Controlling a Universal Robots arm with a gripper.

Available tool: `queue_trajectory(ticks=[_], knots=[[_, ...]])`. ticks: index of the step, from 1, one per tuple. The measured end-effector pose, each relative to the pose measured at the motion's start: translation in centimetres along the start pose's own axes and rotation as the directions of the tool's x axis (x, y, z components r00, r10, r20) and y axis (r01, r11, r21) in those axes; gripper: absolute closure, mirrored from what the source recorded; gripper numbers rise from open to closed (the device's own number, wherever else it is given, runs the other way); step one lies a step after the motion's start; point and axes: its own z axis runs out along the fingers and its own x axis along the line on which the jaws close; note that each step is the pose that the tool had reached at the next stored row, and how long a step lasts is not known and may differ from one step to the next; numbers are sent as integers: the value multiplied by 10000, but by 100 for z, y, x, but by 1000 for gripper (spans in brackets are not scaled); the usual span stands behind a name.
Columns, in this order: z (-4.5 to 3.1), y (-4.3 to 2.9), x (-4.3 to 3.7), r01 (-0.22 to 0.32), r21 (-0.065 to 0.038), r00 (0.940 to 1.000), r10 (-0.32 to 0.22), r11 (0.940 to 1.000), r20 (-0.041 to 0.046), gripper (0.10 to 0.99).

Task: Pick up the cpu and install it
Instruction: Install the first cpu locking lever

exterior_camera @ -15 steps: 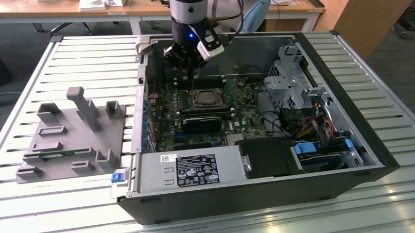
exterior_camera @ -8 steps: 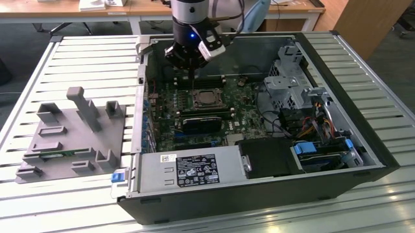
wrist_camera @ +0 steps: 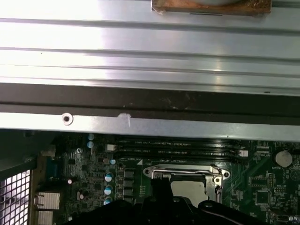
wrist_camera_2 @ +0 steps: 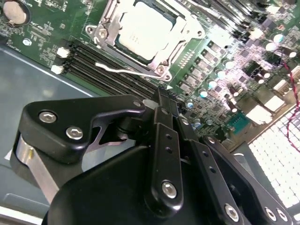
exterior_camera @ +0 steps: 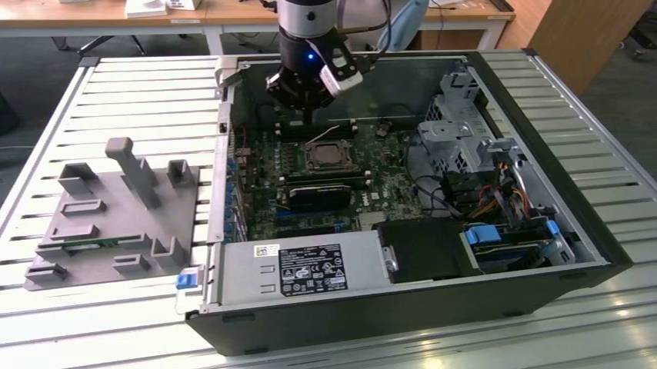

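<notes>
Exterior view: we see the gripper [exterior_camera: 308, 115] above the motherboard [exterior_camera: 308, 177], fingers together, holding nothing; the cpu [exterior_camera: 326, 156] sits in its socket just on the near side of it | Second wrist view: cpu [wrist_camera_2: 145, 30] seated inside the socket frame [wrist_camera_2: 159, 70], past the closed fingers [wrist_camera_2: 161, 105] | First wrist view: cpu [wrist_camera: 187, 190] near the memory slots [wrist_camera: 178, 151].

Open from above over the socket with the cpu [exterior_camera: 328, 156] seated in it — nothing overhanging there in the exterior view. Crowded just beside it: memory slots [wrist_camera_2: 101, 65] toward the case's far wall, the black heatsink block [exterior_camera: 318, 197] toward its near edge. Hemmed in by the drive cage [exterior_camera: 464, 123] and loose cables [exterior_camera: 491, 192] along the case's edge at the exterior view's right. Blocked at the near edge by the power supply box [exterior_camera: 298, 269]. Gripper [exterior_camera: 308, 115] hanging low over the memory slots — close to the far wall.
</notes>
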Motion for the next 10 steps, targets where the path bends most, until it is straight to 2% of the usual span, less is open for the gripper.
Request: queue_trajectory(ticks=[2,3,10], knots=[[5,-1,-5,-3,-271,10000,3,9996,7,980],[7,-2,-8,-5,-296,10000,5,9996,8,980],[26,-4,-37,-8,-294,10000,8,9996,7,980]])
